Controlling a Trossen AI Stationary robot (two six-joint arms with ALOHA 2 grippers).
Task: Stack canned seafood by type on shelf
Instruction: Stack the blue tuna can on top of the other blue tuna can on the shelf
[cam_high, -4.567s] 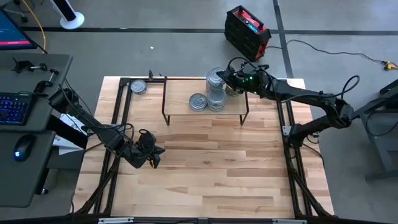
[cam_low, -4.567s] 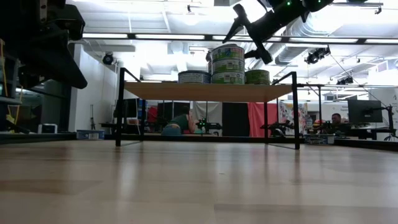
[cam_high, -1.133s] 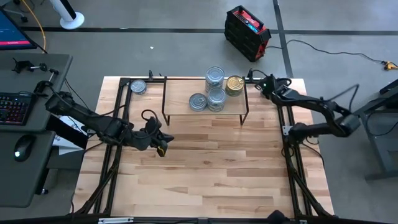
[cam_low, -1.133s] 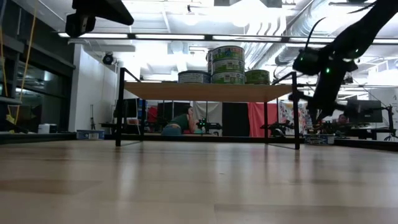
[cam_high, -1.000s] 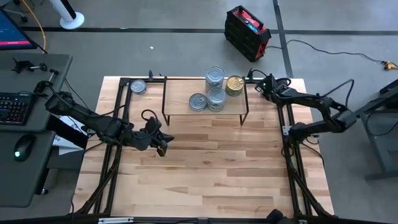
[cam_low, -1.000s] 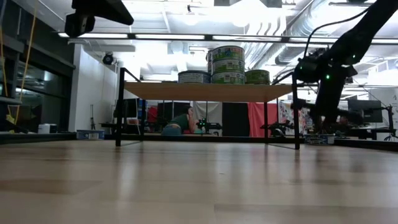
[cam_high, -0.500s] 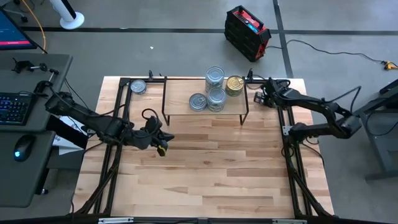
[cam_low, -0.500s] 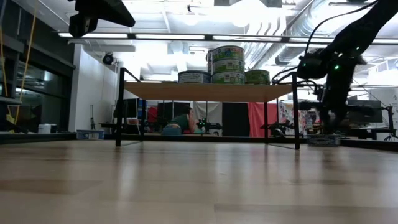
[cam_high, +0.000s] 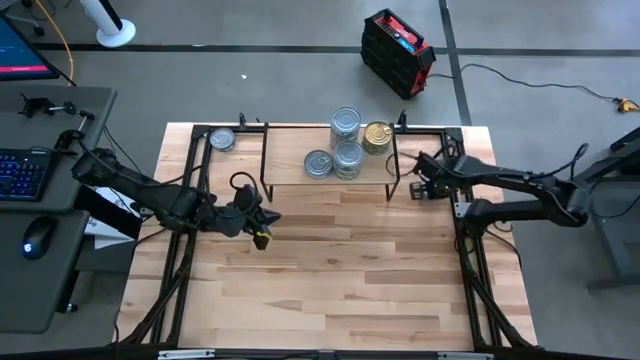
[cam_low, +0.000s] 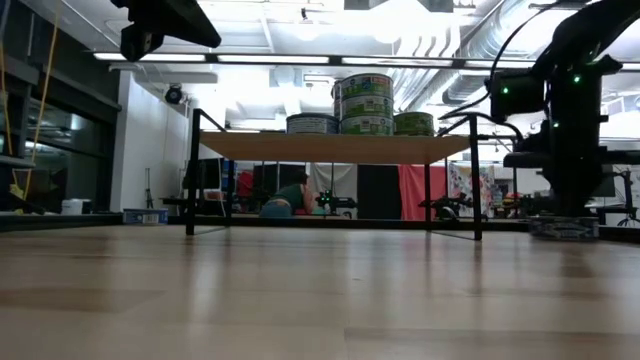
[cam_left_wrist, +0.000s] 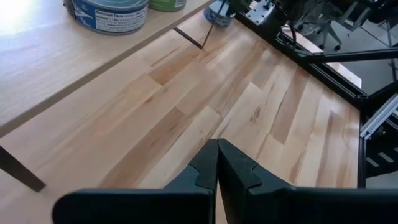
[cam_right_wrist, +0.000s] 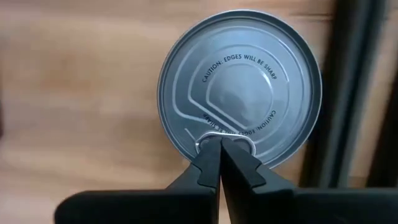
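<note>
The shelf (cam_high: 300, 172) stands at the table's far side and carries several silver-lidded tins (cam_high: 346, 140) in stacks, plus a gold tin (cam_high: 377, 137). One silver-lidded tin (cam_right_wrist: 239, 87) sits flat on the tabletop beside the shelf's right near leg; it also shows in the low view (cam_low: 565, 228). My right gripper (cam_right_wrist: 221, 149) hangs shut over this tin, pointing down. My left gripper (cam_high: 262, 238) hovers shut above the table's left middle and holds nothing. My right gripper points straight down with its shut fingertips (cam_right_wrist: 211, 163) over the tin's lid at the pull tab (cam_right_wrist: 224, 138), near the lid's rim. I cannot tell whether they touch the lid. The tin rests flat on the table.
Another tin (cam_high: 222, 139) sits on the table at the far left, outside the shelf. A black shelf leg (cam_right_wrist: 351, 93) stands close beside the tin under my right gripper. Black frame rails (cam_high: 468, 250) run along both table sides. Bare wood (cam_high: 340, 270) fills the near half.
My right gripper has swung from beside the shelf's far right corner toward the table's near edge, tipping over until it points straight down above the tin by the shelf leg. It has closed.
</note>
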